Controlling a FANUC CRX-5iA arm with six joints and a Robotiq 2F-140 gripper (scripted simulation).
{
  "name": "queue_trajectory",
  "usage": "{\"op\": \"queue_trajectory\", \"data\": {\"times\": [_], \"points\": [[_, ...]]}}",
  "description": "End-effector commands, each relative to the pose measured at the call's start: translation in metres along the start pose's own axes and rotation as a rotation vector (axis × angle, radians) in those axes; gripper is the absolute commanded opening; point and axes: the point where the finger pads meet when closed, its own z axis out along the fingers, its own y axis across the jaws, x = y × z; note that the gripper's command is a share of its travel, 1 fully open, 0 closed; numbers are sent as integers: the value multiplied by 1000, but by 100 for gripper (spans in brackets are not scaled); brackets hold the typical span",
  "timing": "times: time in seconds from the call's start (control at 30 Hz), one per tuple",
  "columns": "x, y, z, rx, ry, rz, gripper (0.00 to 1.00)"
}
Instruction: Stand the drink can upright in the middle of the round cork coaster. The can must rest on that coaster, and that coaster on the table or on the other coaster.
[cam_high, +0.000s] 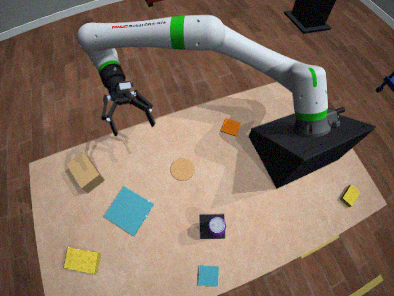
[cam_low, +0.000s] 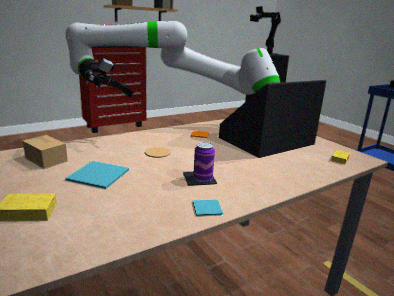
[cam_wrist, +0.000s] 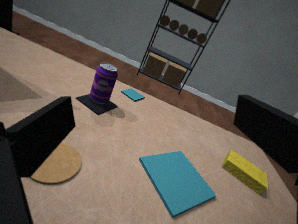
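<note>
The purple drink can (cam_high: 217, 226) (cam_low: 204, 162) (cam_wrist: 103, 83) stands upright on a small black square coaster (cam_low: 197, 182) (cam_wrist: 97, 104). The round cork coaster (cam_high: 182, 169) (cam_low: 158, 152) (cam_wrist: 56, 163) lies flat on the table, apart from the can and farther back and to the left of it. My gripper (cam_high: 129, 117) (cam_low: 112, 86) is open and empty, held high above the table's far left part, well away from both. In the wrist view its dark fingers frame the scene at left and right.
A cardboard box (cam_high: 85, 172) (cam_low: 44, 150), a large blue sheet (cam_high: 128, 210) (cam_low: 97, 173) (cam_wrist: 177, 181), a yellow block (cam_high: 82, 260) (cam_low: 27, 206) (cam_wrist: 245, 171), a small blue square (cam_high: 208, 275) (cam_low: 207, 207) (cam_wrist: 132, 94), an orange square (cam_high: 230, 126) (cam_low: 200, 134), a small yellow block (cam_high: 350, 195) (cam_low: 340, 156) and the black arm pedestal (cam_high: 307, 145).
</note>
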Motion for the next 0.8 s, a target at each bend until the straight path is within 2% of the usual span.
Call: {"op": "queue_trajectory", "data": {"times": [0.0, 0.1, 0.17, 0.2, 0.67, 0.73, 0.77], "points": [[18, 4, 5, 21, -48, -277, 100], [32, 5, 9, 49, -58, -426, 100], [32, 5, 9, 49, -58, -426, 100], [37, 5, 10, 69, -75, -573, 100], [113, -10, 27, 254, -21, -1251, 100], [113, -10, 27, 254, -21, -1251, 100], [118, -13, 27, 293, -4, -1397, 100]]}}
